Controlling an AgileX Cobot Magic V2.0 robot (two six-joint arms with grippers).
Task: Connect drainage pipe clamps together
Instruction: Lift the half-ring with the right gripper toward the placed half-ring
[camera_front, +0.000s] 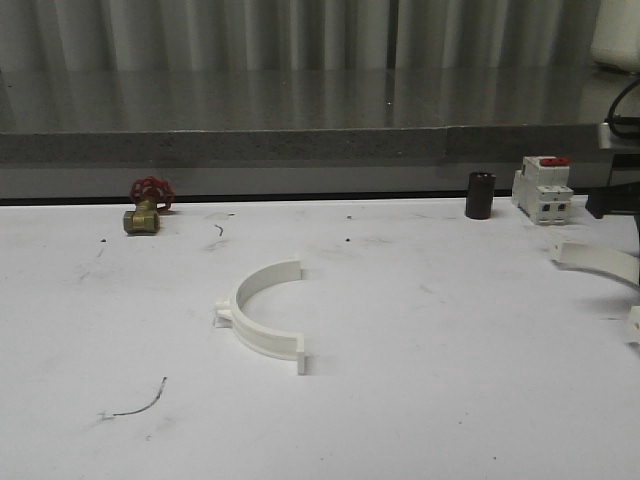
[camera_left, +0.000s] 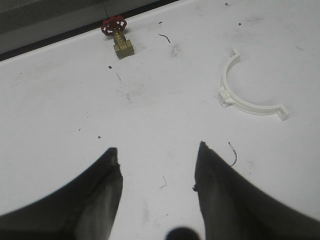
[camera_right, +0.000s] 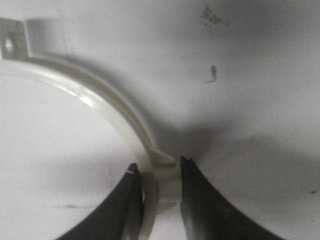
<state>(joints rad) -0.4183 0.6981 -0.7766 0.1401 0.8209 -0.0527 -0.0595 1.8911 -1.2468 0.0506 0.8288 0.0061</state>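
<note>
One white drainage pipe clamp half (camera_front: 258, 315) lies flat in the middle of the table, also seen in the left wrist view (camera_left: 240, 97). My left gripper (camera_left: 157, 155) hovers open over bare table, well short of that half. The second clamp half (camera_right: 105, 100) is pinched at its side nub between the dark fingers of my right gripper (camera_right: 157, 170), which is shut on it. In the front view that second half (camera_front: 597, 260) shows at the far right edge, partly cut off.
A brass valve with a red handwheel (camera_front: 146, 207) sits at the back left. A dark cylinder (camera_front: 480, 195) and a white breaker with a red top (camera_front: 543, 188) stand at the back right. A grey ledge (camera_front: 300, 145) runs behind the table.
</note>
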